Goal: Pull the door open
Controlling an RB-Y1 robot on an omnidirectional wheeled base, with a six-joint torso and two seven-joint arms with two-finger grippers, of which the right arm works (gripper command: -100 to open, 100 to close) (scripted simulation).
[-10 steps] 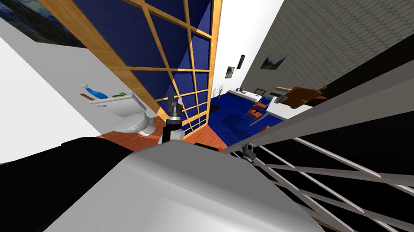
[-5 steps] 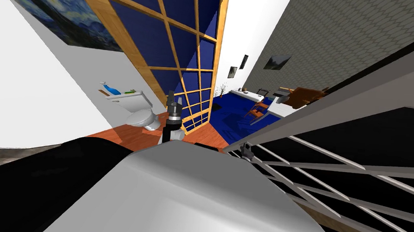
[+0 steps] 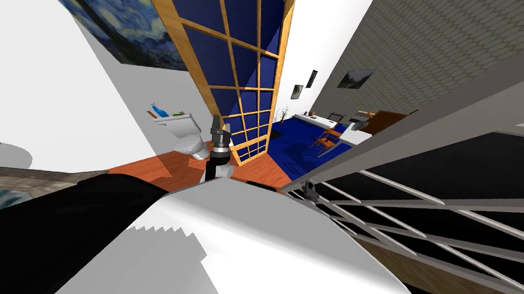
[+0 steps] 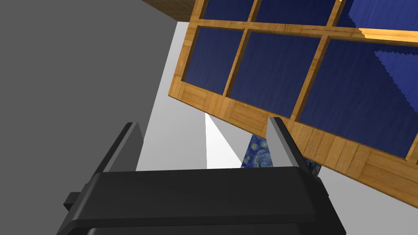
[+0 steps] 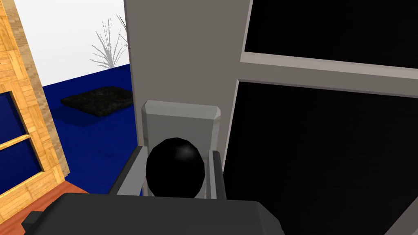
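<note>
Slip is the risk: right gripper [image 5: 176, 156] pinches the round black knob [image 5: 175, 171] on the grey door [image 5: 183, 49] at my right, partly open, and a skewed pull could lose it; left gripper [image 4: 204, 128] stands wide open, empty.

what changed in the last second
The whole head view has shifted: my own turn, with the toilet and wooden lattice panel sliding toward the picture's right. The grey door kept its place beside me, so it seems to swing along. Unchanged: right gripper shut on the black knob; left gripper open, raised in front.
</note>
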